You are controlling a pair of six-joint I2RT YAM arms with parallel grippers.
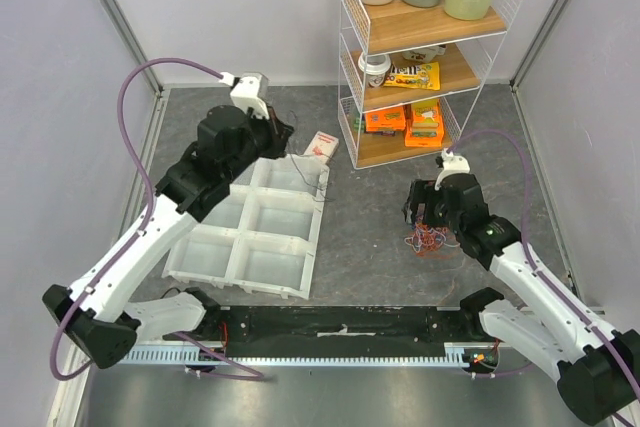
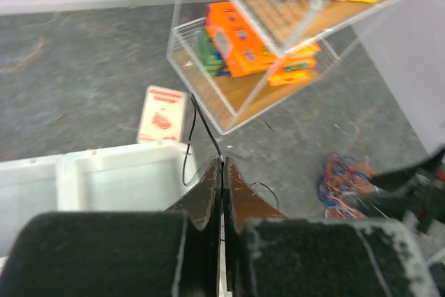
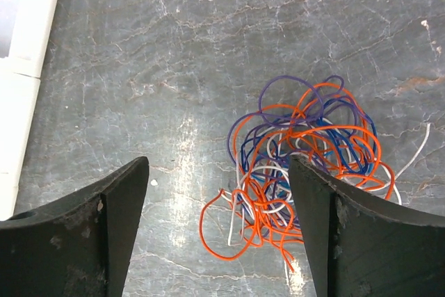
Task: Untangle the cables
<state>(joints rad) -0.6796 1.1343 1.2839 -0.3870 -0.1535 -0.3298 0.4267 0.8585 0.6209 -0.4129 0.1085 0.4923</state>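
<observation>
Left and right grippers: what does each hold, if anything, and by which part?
Left gripper pinches a thin black cable somewhere along its length. Right gripper holds nothing; it is open above the tangle.

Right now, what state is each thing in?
Left claw, shut on the black cable.
Right claw, open, over the tangle.
Black cable, pulled free of the tangle, pinched partway along its length.
Tangle, knotted, lying on the table.
Tray, flat on the table.
Box, lying flat.
Shelf, upright, stocked.
</observation>
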